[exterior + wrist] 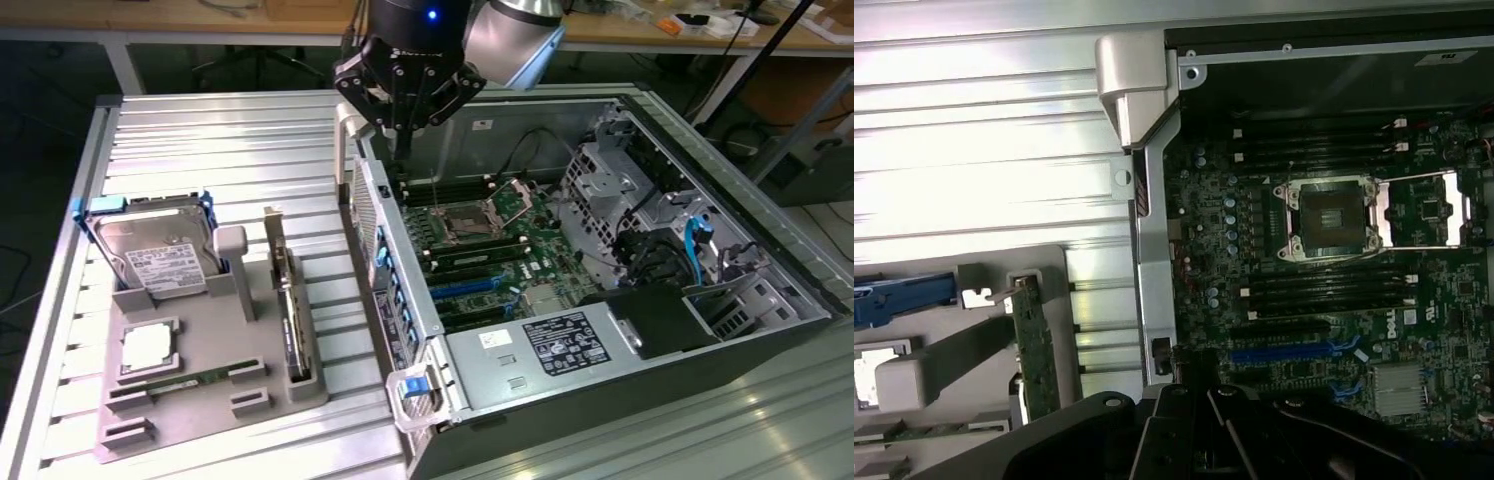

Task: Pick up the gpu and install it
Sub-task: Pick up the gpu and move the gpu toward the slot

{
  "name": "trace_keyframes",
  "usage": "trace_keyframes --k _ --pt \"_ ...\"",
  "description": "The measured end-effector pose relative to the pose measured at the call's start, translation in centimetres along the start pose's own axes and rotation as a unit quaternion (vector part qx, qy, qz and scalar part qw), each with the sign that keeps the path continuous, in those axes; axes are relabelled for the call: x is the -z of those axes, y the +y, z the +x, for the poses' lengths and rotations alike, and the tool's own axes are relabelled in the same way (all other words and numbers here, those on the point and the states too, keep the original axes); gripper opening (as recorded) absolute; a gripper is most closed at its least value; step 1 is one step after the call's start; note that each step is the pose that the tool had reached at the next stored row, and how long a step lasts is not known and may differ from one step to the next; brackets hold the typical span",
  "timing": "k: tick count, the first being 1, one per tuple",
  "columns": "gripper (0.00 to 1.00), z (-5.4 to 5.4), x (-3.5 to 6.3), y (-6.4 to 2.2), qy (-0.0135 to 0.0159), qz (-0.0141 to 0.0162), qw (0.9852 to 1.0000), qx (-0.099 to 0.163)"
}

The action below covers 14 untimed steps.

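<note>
The gpu [288, 300] stands on its edge in a slot of the grey holder [200, 410] on the exterior view's left, with its silver bracket at the far end. In the wrist view the gpu [1036, 345] shows as a thin green strip beside the case wall. My gripper [399, 150] hangs above the far left corner of the open computer case [400, 250], up and to the exterior view's right of the gpu. Its fingers are shut together with nothing between them. The gripper's black body [1254, 440] hangs over the motherboard [1324, 290].
The holder also carries a silver hard drive [158, 255], a processor [144, 345] and a memory stick [180, 380]. Inside the case lie the empty processor socket [1334, 215], blue card slots [1284, 352], cables and a silver power supply [661, 320]. A ribbed metal table [227, 150] lies underneath.
</note>
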State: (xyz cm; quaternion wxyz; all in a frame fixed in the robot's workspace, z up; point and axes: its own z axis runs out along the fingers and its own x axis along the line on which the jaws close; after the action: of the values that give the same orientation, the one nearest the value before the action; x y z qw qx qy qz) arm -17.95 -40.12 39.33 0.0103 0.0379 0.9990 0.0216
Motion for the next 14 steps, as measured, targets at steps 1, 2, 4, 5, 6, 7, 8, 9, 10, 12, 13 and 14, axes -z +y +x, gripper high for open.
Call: trace_keyframes --k 1,2,4,5,6,7,8,9,10,12,13,14 --pt "0.11 0.03 0.00 0.00 0.0000 0.0000 1.0000 0.000" --pt "0.11 0.08 0.00 -0.01 0.0000 0.0000 1.0000 0.000" --pt "0.11 0.16 0.00 -0.01 0.0000 -0.0001 1.0000 0.000" --pt "0.11 0.20 0.00 -0.02 0.0000 0.0000 1.0000 0.000" --pt "0.11 0.23 0.01 -0.02 0.0000 0.0000 1.0000 0.000" --pt "0.11 0.28 0.01 -0.02 0.0000 0.0000 1.0000 0.000" --pt "0.11 0.32 0.01 -0.02 0.0000 0.0000 1.0000 0.000" --pt "0.11 0.35 0.01 -0.03 0.0000 0.0000 1.0000 0.000" --pt "0.11 0.39 0.01 -0.03 0.0000 0.0000 1.0000 0.000" --pt "0.11 0.45 0.01 -0.04 0.0000 0.0000 1.0000 0.000" --pt "0.11 0.47 0.01 -0.04 0.0000 0.0000 1.0000 0.000" --pt "0.11 0.51 0.01 -0.04 0.0000 0.0000 1.0000 0.000"
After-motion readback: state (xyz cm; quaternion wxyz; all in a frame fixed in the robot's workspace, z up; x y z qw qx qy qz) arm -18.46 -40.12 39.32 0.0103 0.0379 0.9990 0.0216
